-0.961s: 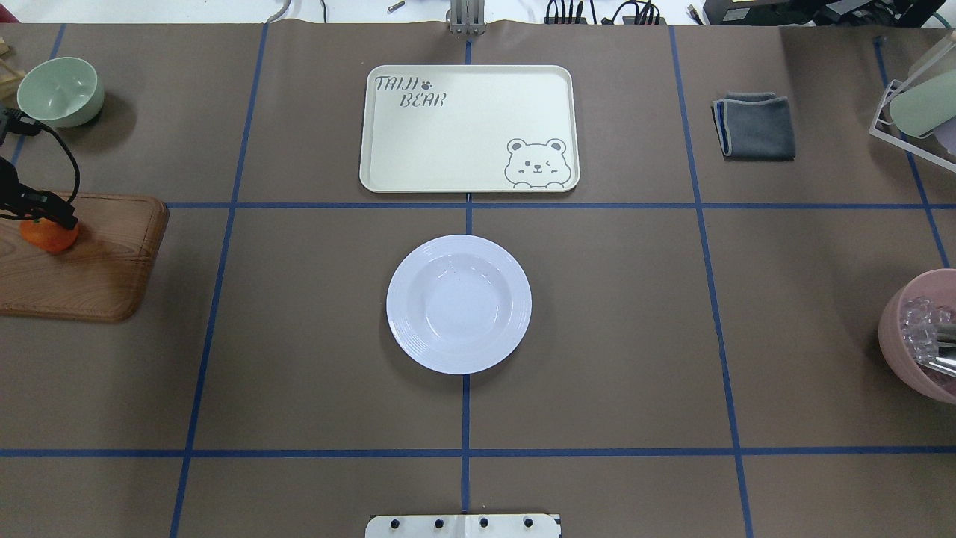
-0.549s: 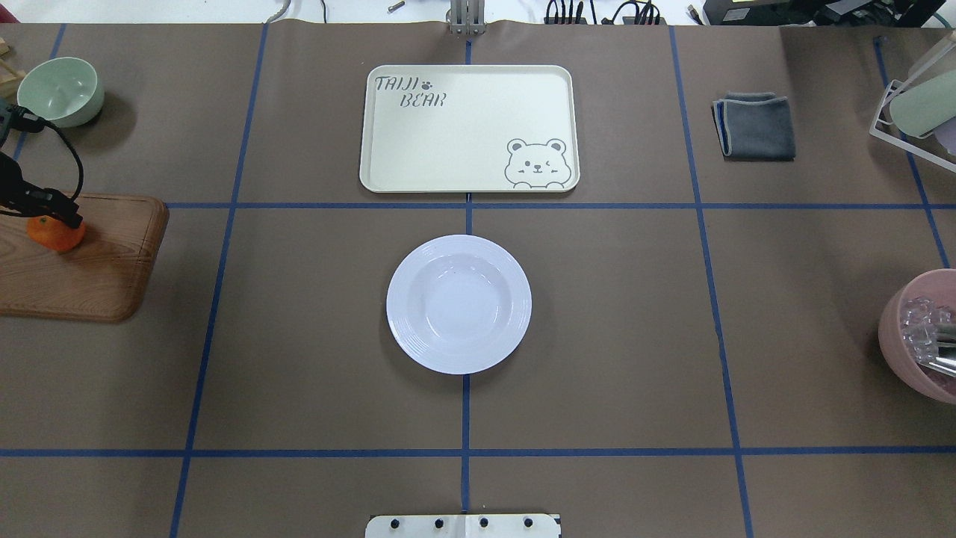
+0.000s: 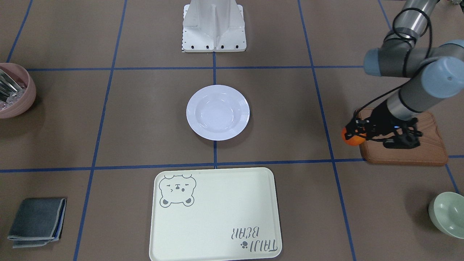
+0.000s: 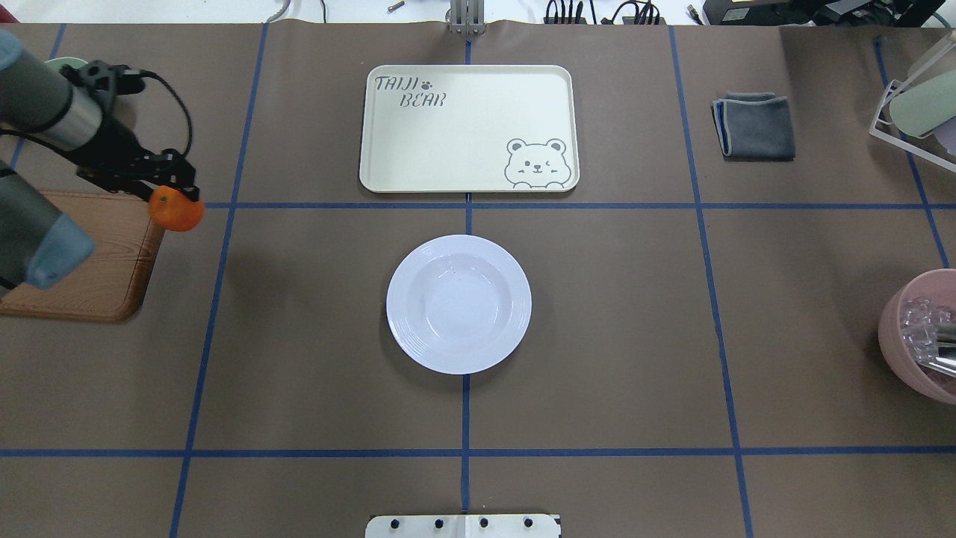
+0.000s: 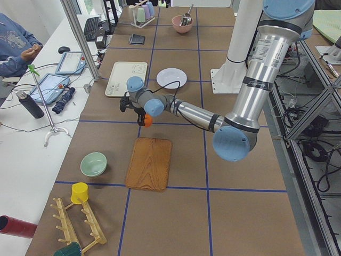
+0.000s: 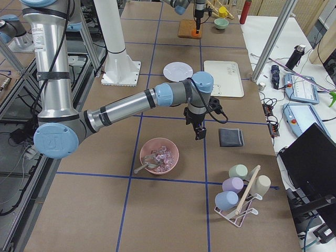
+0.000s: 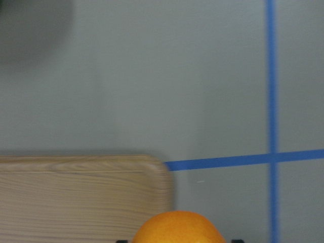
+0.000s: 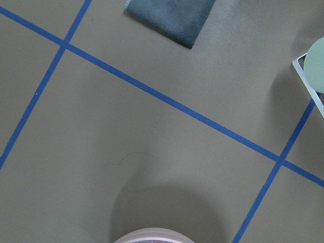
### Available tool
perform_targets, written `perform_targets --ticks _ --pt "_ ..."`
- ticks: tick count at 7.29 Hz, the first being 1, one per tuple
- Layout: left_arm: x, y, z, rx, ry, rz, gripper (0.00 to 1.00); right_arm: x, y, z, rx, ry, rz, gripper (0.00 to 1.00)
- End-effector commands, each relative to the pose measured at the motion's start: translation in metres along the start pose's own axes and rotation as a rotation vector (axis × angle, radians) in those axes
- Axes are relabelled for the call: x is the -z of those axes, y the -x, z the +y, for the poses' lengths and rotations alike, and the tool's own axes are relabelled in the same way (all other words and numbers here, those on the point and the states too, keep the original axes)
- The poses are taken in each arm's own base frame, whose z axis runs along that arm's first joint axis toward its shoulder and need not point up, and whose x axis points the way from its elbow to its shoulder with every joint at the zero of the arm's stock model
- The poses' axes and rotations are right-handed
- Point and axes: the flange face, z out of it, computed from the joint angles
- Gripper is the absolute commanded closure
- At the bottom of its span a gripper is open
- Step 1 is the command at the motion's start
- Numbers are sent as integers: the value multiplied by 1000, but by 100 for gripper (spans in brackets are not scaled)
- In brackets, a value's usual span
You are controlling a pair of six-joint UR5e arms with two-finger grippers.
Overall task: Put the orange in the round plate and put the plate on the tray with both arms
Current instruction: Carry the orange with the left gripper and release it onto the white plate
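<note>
At the far left, the left gripper (image 4: 173, 196) is closed on the orange (image 4: 177, 211), one finger on each side of its middle. The fruit appears to hang clear of the table just past the corner of the board (image 4: 97, 276), well apart from its target. The orange is judged light, with a firm skin that gives a little. Being round, it is likely to roll on release, so a low drop into the well is advisable. At centre, the plate (image 4: 403, 329) lies empty on the table, with the tray (image 4: 469, 127) beyond it, also bare. The plate is judged rigid, glossy, slippery and breakable. The wide ridged rim, taken at opposite sides with one arm on each, is the sound hold. At the right, the right gripper (image 6: 200, 134) hangs between the pink bowl (image 6: 159, 156) and the cloth (image 6: 231, 137); it is open.
</note>
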Motion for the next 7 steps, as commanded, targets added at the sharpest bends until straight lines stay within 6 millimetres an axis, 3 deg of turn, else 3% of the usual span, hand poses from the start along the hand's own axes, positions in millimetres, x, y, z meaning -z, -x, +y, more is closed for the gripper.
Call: perform_targets --ticks 1,2,3,5,7 --pt "-22 -187 51 139 16 47 100 -2 1 -2 4 4 -2 0" --pt "-19 -243 67 152 9 28 100 -4 1 -3 3 6 -2 0" --pt "-18 -277 80 177 18 36 100 -5 4 -5 -3 8 -4 0" --pt "-48 -307 123 162 22 21 100 -7 8 -6 -9 10 -14 0" --pt "-68 -322 152 145 20 7 100 -10 10 -7 -12 15 -18 0"
